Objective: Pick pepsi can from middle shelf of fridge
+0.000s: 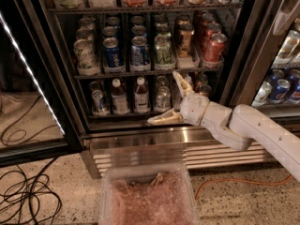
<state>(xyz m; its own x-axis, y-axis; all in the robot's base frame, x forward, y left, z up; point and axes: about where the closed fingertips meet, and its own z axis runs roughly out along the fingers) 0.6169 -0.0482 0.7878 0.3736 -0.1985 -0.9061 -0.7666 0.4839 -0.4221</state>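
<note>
The fridge [154, 144] stands with its door open. Its middle shelf [140, 72] carries rows of soda cans in clear trays. The pepsi can [139, 51], blue with a silver top, stands in the front row, with a darker blue can [112, 53] to its left and a green-silver can [164, 50] to its right. My gripper [162, 97] is open wide and holds nothing. It hangs below that shelf, in front of the small bottles [140, 95], a little right of and below the pepsi can. One finger points up, the other out to the left.
A clear plastic bin [147, 196] sits on the floor in front of the ribbed steel base. Black cables [28, 196] lie at the left and an orange cord [225, 182] at the right. The open glass door with a light strip [33, 74] stands at the left. Red cans [214, 46] fill the shelf's right end.
</note>
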